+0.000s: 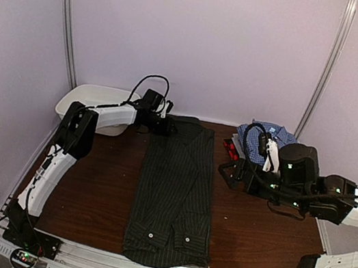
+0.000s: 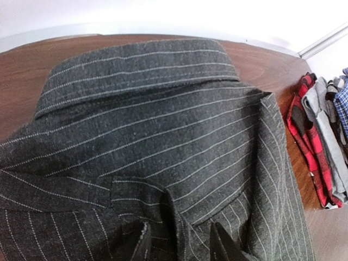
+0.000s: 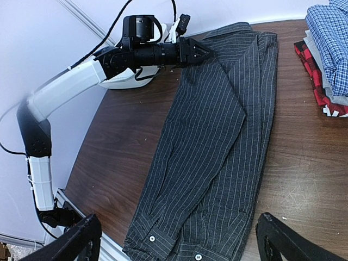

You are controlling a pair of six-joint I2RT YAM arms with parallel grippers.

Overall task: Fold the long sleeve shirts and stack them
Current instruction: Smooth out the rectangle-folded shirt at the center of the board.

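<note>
Reaching my left gripper (image 2: 179, 242) in at the collar end of the black pinstriped shirt (image 1: 175, 189), I have its jaws partly closed with a ridge of the cloth caught between them and the collar just ahead of the tips. My right gripper (image 3: 176, 244) hangs with jaws spread wide and nothing in them, the shirt's cuffs and hem lying below and between them. The stack of folded shirts (image 3: 326, 54), blue checked on top, sits ahead and to the right of those jaws.
</note>
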